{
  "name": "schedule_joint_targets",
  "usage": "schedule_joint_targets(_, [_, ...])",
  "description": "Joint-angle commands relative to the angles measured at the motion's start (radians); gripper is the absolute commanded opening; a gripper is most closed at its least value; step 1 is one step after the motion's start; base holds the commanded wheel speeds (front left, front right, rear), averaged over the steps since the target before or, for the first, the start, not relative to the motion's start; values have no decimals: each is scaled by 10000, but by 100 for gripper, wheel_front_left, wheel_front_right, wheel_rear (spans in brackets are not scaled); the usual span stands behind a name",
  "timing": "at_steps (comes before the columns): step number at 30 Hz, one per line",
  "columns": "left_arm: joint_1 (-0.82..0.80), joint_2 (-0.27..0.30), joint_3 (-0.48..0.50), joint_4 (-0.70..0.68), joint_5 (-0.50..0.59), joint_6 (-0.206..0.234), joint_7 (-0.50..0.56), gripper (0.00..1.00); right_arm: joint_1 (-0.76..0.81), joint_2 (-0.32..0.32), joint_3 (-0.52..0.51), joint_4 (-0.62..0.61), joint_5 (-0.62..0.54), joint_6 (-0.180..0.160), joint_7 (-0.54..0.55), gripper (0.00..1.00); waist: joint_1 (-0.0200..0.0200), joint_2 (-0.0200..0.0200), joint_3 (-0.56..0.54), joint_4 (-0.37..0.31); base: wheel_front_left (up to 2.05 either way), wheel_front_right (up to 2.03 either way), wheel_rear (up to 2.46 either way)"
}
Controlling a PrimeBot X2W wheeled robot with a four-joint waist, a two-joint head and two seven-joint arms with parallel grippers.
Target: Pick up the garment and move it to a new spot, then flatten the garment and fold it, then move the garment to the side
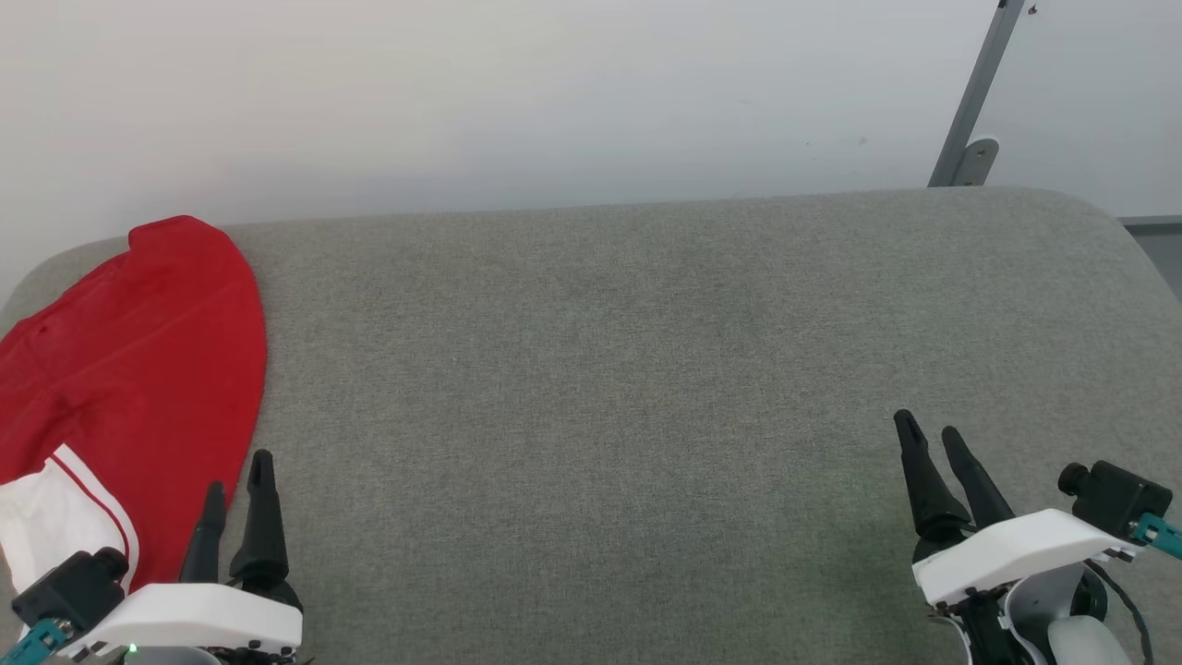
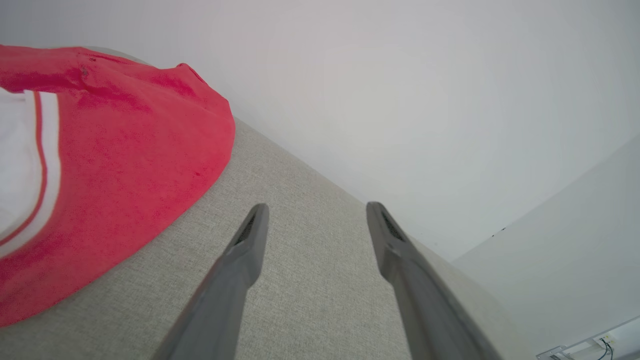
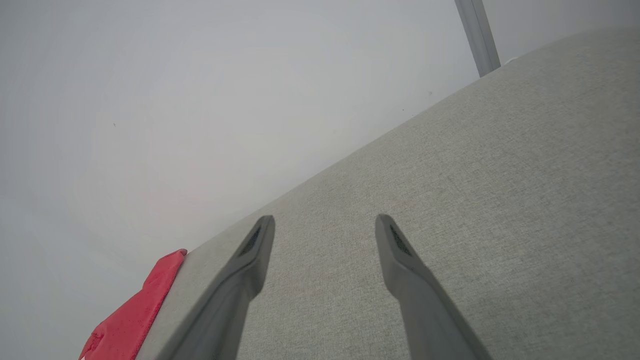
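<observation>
I see the garment (image 1: pixel 138 369) lying at 9 o'clock on the grey fabric desk (image 1: pixel 600 416), white wall (image 1: pixel 462 92) behind, metal post (image 1: pixel 974 102) at 1 o'clock. The left claw (image 1: pixel 238 473) and right claw (image 1: pixel 926 425) stand apart, empty.

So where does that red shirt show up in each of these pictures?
Head view: the red shirt at far left, by the left tool.
Left wrist view: the shirt at upper left.
Right wrist view: a red corner of it at bottom left.
Shared landmark: the grey padded surface meeting the white wall.
</observation>
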Motion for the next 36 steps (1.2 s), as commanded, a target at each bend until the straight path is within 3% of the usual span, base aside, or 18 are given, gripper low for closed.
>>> schedule_joint_targets(1, [50, 60, 42, -153, 246, -78, -88, 100, -272, -58, 29, -125, -236, 0, -111, 100, 0, 0, -2, -1, 0, 0, 0])
schedule_joint_targets(36, [383, 25, 276, -410, 3573, -520, -931, 100, -245, -159, 286, -323, -3232, -1, -705, 100, 0, 0, -37, -19, 0, 0, 0])
